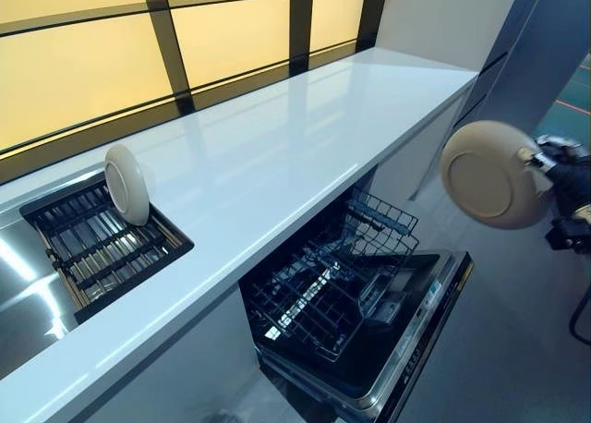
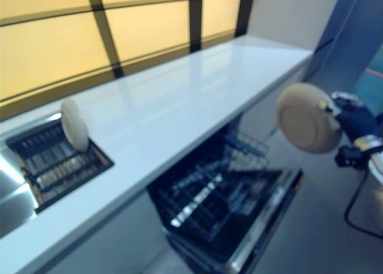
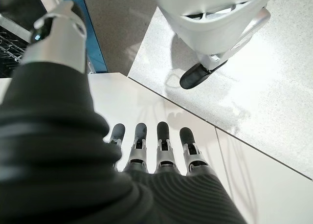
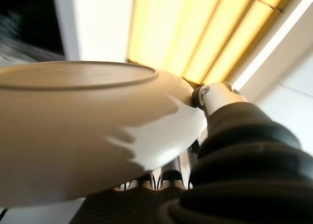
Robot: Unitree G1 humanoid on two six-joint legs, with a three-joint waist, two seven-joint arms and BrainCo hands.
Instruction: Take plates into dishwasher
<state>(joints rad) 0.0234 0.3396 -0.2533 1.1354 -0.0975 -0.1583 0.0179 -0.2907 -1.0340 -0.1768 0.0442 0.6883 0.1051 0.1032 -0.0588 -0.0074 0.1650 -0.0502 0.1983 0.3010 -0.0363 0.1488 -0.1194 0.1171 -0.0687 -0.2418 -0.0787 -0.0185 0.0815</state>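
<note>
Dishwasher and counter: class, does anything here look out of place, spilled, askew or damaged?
Nothing stands out. The dishwasher door is down with its rack pulled out, one plate stands upright in the drying rack, and the right robot hand holds a second plate on edge beside the counter.

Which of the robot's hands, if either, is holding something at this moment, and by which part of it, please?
The right hand holds a beige plate by its rim, pinched at the edge on its own side. The left hand is open and holds nothing.
</note>
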